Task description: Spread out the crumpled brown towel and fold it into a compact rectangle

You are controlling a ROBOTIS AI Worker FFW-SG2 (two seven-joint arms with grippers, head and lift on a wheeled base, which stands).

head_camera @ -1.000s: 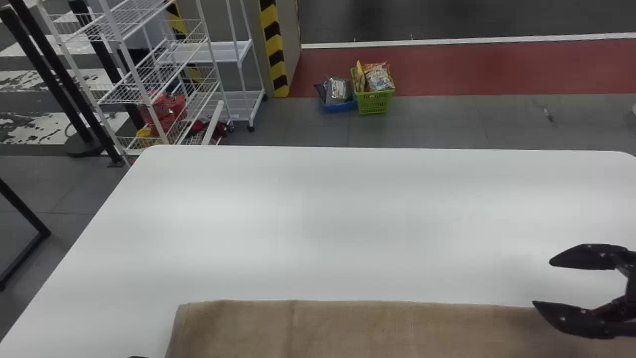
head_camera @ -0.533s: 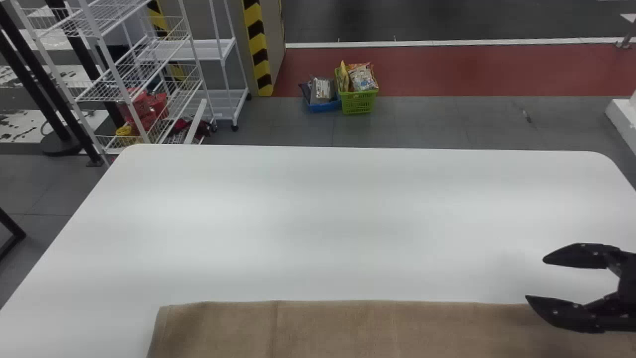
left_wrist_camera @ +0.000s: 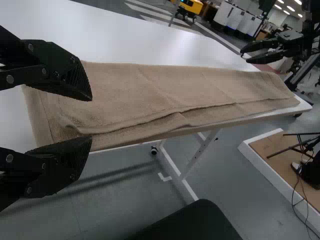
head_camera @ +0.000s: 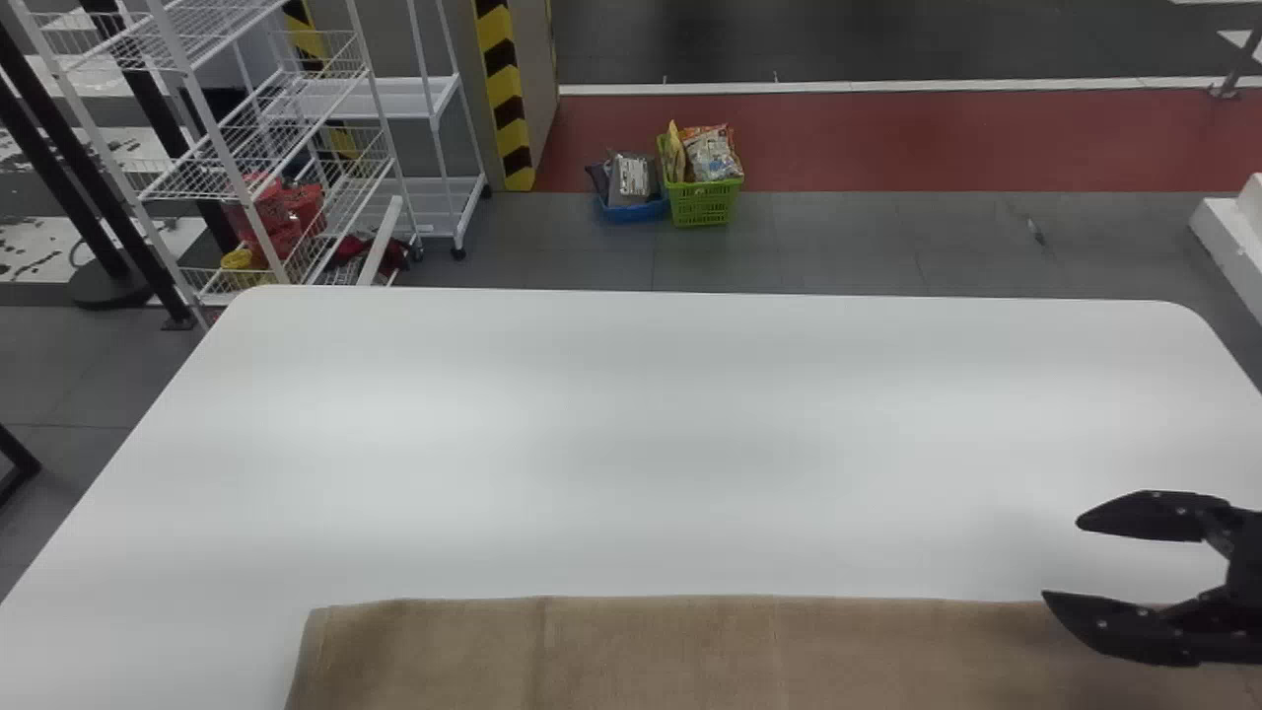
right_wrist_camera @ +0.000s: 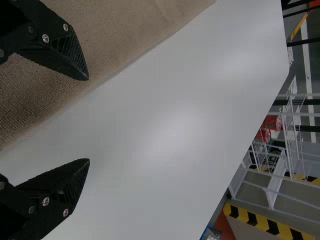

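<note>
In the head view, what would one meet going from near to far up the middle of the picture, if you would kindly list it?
Brown towel → white table → grey floor → red floor strip → white line → dark floor.

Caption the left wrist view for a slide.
Black, two-fingered left gripper, open, before a brown fabric towel folded into a long strip on a white table.
</note>
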